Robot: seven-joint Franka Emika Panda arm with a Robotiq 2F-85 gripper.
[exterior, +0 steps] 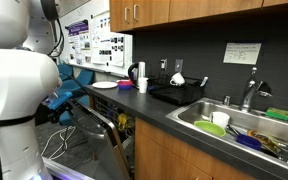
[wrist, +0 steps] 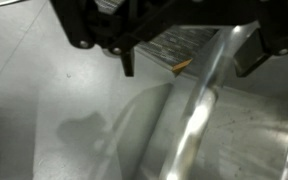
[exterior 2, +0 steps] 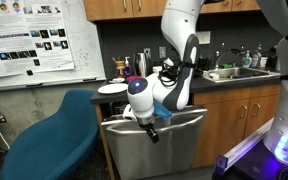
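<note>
**Gripper at dishwasher door handle, jaws apart**

Nearest the wrist cam: long brushed-metal bar handle [wrist: 199, 100] running diagonally across the grey stainless dishwasher door [wrist: 54, 110]. The black two-finger Robotiq gripper [wrist: 189, 62] sits right over that handle, fingers spread wide, one on either side of the bar, nothing clamped. In an exterior view the door [exterior 2: 174, 140] hangs tilted partway open below the dark countertop [exterior 2: 224, 82], w/ the gripper [exterior 2: 149, 128] at the door's top edge, by the handle. Blue fabric office chair [exterior 2: 49, 135] stands beside the door.

Step in hand, as I judge it: pushing the dishwasher door shut with open fingers. Next move prob. calls for pushing the door on up until nearly shut; whether it's the pads that touch metal, can't tell.
</note>
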